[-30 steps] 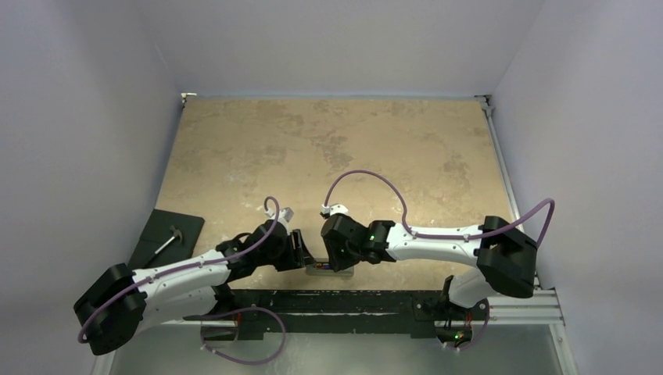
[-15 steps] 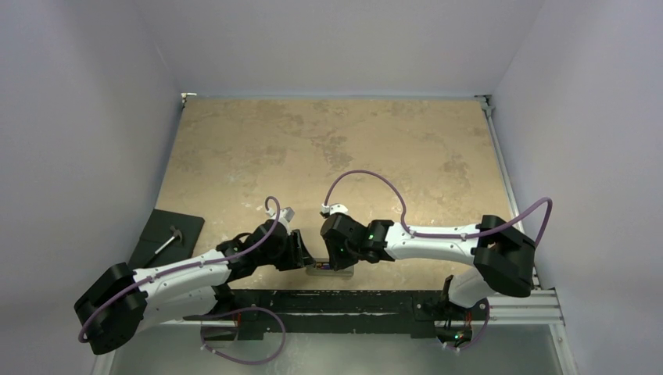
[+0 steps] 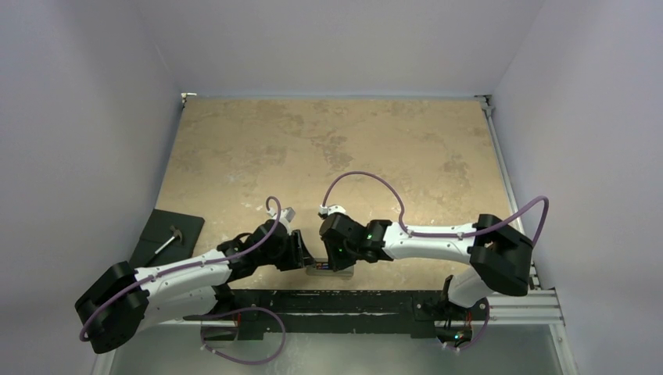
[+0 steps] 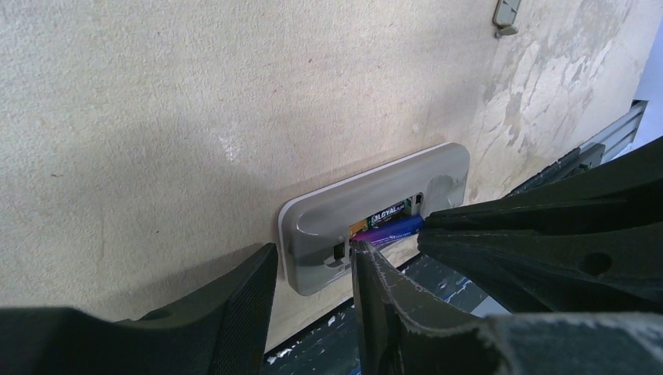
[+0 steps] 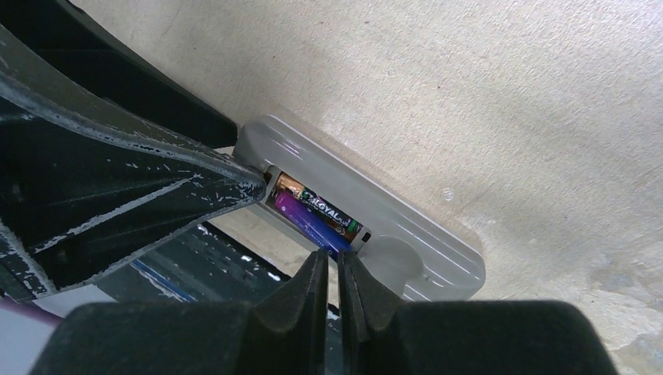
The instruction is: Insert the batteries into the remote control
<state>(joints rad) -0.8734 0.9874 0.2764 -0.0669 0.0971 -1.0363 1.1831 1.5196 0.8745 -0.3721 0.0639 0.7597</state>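
- The remote [image 4: 391, 183] lies face down at the near edge of the table [image 3: 336, 148], grey back up, with its battery recess open.
- Both batteries sit in the recess side by side: the brown battery [image 5: 317, 205] on the far side, the purple battery [image 5: 306, 221] nearer the table edge.
- My left gripper [image 4: 313, 254] is spread across one end of the remote, one finger just outside it and the other at the end of the recess. I cannot tell whether it squeezes.
- My right gripper [image 5: 332, 262] has its fingers pressed almost together, pinching nothing, with the tips at the end of the purple battery.
- I judge this to be the seating step: both batteries are placed, but the purple one is perhaps not fully down.
- The next move calls for a short, gentle push straight down on that end while my left gripper braces the remote, so it neither slides off the edge nor pops a battery out.
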